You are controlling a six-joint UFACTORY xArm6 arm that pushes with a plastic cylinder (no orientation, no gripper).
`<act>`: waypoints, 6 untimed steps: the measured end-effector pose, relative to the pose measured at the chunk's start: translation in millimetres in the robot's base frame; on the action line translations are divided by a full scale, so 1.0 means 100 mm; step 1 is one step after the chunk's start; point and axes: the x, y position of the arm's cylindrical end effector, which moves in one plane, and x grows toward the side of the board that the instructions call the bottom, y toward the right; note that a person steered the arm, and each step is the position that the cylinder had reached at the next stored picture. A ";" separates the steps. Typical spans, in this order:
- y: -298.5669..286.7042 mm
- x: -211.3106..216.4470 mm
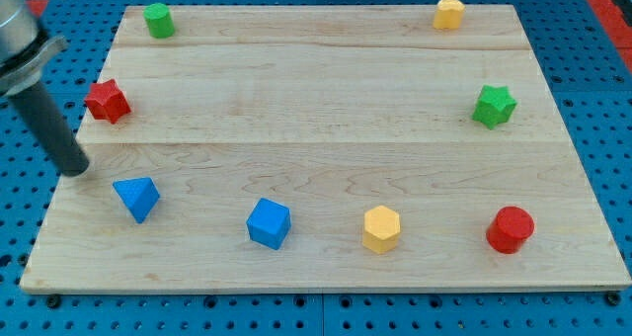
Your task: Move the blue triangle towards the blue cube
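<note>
A single camera looks down on the wooden board point(326, 109) from above and in front, tilted so the board's far edge at the view's top appears narrower than the near edge at the view's bottom. It stands close enough that the board fills nearly the whole picture, with only strips of the blue pegboard table point(602, 128) showing around it. The rod enters from the view's upper left corner. With only one view, no overlap arises.
</note>
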 end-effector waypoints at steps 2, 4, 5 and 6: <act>1.33 0.10; 1.41 -0.20; 1.83 -0.23; 1.98 -0.23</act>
